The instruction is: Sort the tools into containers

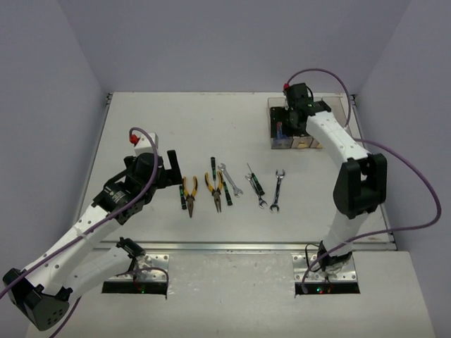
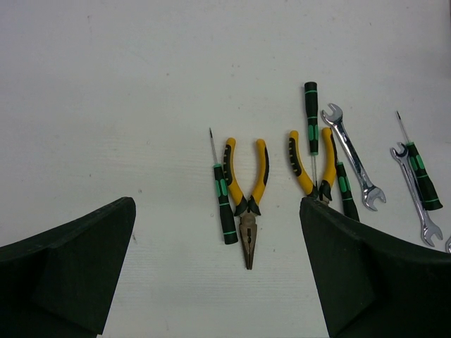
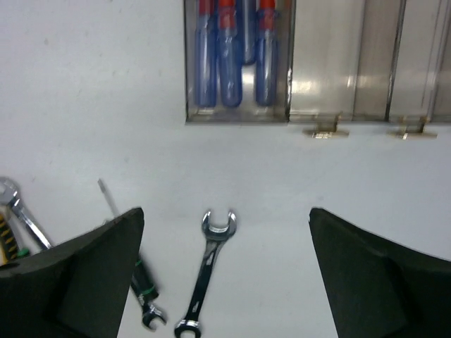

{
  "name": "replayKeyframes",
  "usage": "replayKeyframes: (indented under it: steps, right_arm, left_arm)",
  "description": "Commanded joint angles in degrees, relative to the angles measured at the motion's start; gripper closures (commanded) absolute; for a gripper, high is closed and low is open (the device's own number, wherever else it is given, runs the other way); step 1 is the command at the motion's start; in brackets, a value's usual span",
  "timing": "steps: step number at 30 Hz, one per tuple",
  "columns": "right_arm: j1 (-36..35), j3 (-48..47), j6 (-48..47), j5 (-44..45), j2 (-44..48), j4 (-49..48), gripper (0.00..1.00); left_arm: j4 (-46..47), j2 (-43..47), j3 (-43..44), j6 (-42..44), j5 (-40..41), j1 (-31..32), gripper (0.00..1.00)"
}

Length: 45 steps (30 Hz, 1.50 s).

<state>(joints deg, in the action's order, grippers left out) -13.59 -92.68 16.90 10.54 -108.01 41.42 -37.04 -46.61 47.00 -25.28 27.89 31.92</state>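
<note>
Overhead, the white table (image 1: 176, 120) is boxed in by pale walls at the left, far and right sides, and its near edge meets a metal strip by the arm bases. The tools lie in a loose row across the middle, well apart from every edge: two pliers (image 1: 189, 194), three wrenches (image 1: 277, 191) and the green/black-handled screwdrivers (image 1: 213, 170). A broad stretch of table top separates this row from the far wall. The containers (image 1: 275, 123) sit at the far right, near the back wall. The right gripper (image 1: 292, 127) hangs over their left end. The left gripper (image 1: 168, 169) hovers just left of the row.

From the left wrist, the left gripper (image 2: 218, 282) has its fingers (image 2: 70, 267) spread wide over the table, gripping nothing. One pair of pliers (image 2: 246, 204) lies between them, further out, with a green/black-handled screwdriver (image 2: 224, 204) just beside it. The second pliers (image 2: 310, 165) run under the right finger's edge, and a wrench (image 2: 352, 158) lies beyond.

From the right wrist, the right gripper (image 3: 225, 278) is likewise wide apart and holds nothing. Below it lies one wrench (image 3: 206, 274). Ahead, the leftmost container (image 3: 238, 118) holds the blue/red-handled screwdrivers (image 3: 229, 63), lying side by side.
</note>
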Motion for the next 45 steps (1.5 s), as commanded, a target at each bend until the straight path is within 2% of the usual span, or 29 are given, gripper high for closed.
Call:
replayKeyframes:
  steps: [1,4,5,7,11,17,24,33,35,39,45]
  right_arm:
    - [-4.47,14.33,6.16,0.25,12.07,-10.7,0.01]
    - [-7.72,19.06,6.48,-2.66,16.16,-13.31,0.02]
    - [-9.76,20.14,6.51,-4.25,16.22,-12.98,0.05]
    - [-12.95,19.96,6.71,-5.14,14.77,-10.7,0.19]
    - [-15.56,20.71,6.24,-5.85,11.04,-9.9,0.38]
    - [-16.2,19.18,2.97,-7.53,2.03,-7.97,0.58]
    - [-16.2,19.25,1.24,-7.32,-2.77,-8.82,0.62]
    - [-16.17,20.25,1.12,-4.77,-6.94,-8.72,0.74]
    - [-16.15,20.55,1.12,-4.82,-7.18,-8.69,0.79]
    - [-16.2,20.69,1.29,-5.46,-5.05,-7.83,0.91]
    - [-13.75,16.8,-0.28,-3.65,4.91,-5.47,0.91]
  left_arm:
    - [1.51,0.43,0.22,-0.02,1.88,0.16,0.0]
    - [1.25,-0.11,0.33,-0.38,2.39,0.09,0.0]
    - [1.18,-0.23,0.44,-0.38,2.5,0.16,0.0]
    - [1.12,-0.06,0.37,-0.44,2.49,0.16,0.0]
    - [1.16,0.67,0.31,-0.56,2.55,0.16,0.0]
    - [1.36,0.06,0.19,-0.24,1.68,0.11,0.0]
    - [1.36,0.34,0.19,-0.15,1.47,0.16,0.0]
    - [1.36,0.73,0.19,-0.12,1.26,0.16,0.0]
    - [1.39,0.82,0.25,-0.12,1.12,0.16,0.0]
    - [1.45,0.82,0.19,-0.03,1.03,0.16,0.0]
    - [1.41,1.2,0.19,-0.12,1.24,0.16,0.0]
